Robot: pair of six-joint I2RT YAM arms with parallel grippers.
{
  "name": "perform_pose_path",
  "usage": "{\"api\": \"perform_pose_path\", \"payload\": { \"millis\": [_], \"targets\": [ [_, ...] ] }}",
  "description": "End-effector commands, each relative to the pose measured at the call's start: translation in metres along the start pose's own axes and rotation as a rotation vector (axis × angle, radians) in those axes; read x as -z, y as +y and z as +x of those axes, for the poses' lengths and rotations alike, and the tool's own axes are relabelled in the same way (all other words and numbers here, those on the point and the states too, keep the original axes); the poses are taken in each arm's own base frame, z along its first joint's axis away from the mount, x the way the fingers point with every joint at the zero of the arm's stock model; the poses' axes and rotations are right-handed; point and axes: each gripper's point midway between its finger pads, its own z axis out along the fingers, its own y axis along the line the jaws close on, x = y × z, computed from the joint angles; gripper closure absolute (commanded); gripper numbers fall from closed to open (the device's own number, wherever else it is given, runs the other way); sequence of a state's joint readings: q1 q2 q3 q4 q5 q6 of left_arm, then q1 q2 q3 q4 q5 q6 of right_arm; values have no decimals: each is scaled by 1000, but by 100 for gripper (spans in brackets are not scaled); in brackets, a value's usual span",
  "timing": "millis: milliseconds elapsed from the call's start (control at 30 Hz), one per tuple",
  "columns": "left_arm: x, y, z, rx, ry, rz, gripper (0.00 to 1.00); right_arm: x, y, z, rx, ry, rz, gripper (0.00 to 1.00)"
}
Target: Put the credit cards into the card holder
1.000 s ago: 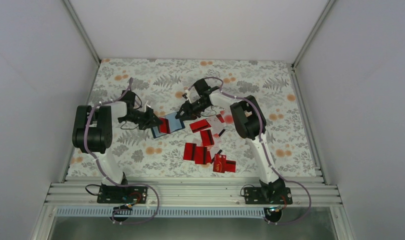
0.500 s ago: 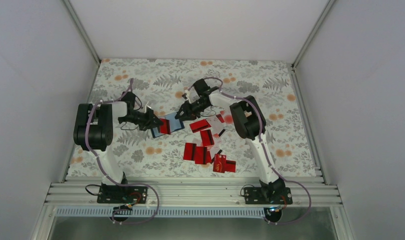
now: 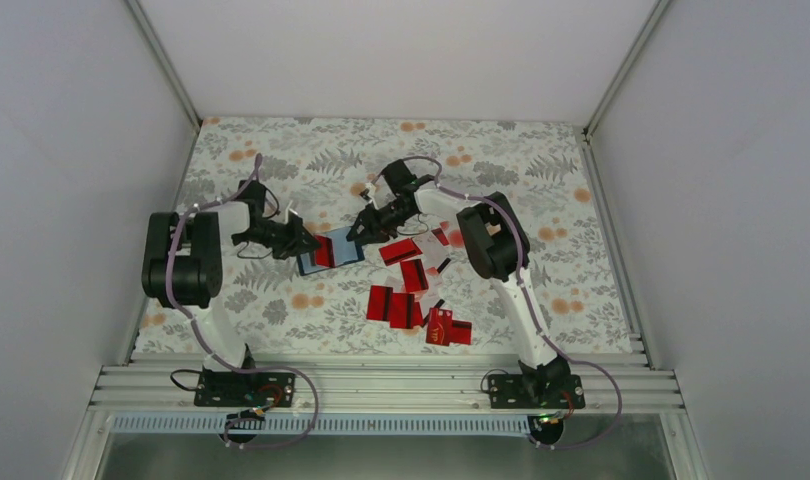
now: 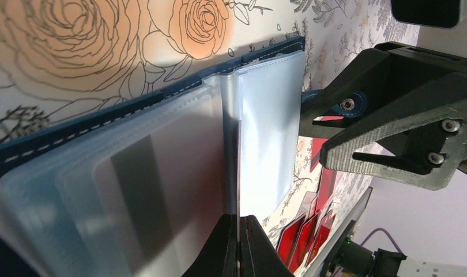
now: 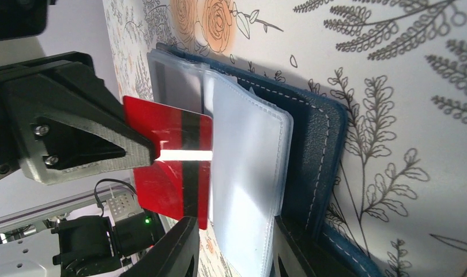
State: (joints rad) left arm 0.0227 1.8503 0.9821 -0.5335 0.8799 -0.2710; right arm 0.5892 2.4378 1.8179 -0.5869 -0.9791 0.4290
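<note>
The card holder (image 3: 343, 251) lies open mid-table, navy outside with clear sleeves (image 5: 248, 173) inside. My left gripper (image 3: 299, 239) is shut on a red credit card. The red credit card (image 5: 168, 167) with a black stripe stands at the sleeves, its edge tucked behind them, with the left fingertip against it. My right gripper (image 5: 237, 254) is open and straddles the sleeve stack, its fingers (image 5: 182, 248) apart from it. Several more red credit cards (image 3: 413, 300) lie loose to the right of the holder.
The loose cards spread from beside the holder toward the near edge, ending in a pile (image 3: 448, 330). The floral tablecloth (image 3: 281, 160) covers the table. White walls and metal rails (image 3: 381, 385) enclose it.
Both grippers and the card holder have shifted slightly to the left. The right jaws have narrowed a little.
</note>
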Motion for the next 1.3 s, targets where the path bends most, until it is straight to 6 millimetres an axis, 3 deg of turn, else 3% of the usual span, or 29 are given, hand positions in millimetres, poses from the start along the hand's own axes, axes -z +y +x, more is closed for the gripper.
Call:
{"api": "perform_pose_path", "payload": {
  "millis": [0, 433, 1267],
  "targets": [
    [19, -1, 0, -32, -30, -63, 98, -27, -47, 24, -104, 64, 109, 66],
    [5, 11, -1, -10, 17, -19, 98, -28, -49, 27, -109, 72, 116, 66],
    [21, -13, 2, -69, -31, 14, 98, -32, -55, 29, -113, 85, 116, 67]
  ]
}}
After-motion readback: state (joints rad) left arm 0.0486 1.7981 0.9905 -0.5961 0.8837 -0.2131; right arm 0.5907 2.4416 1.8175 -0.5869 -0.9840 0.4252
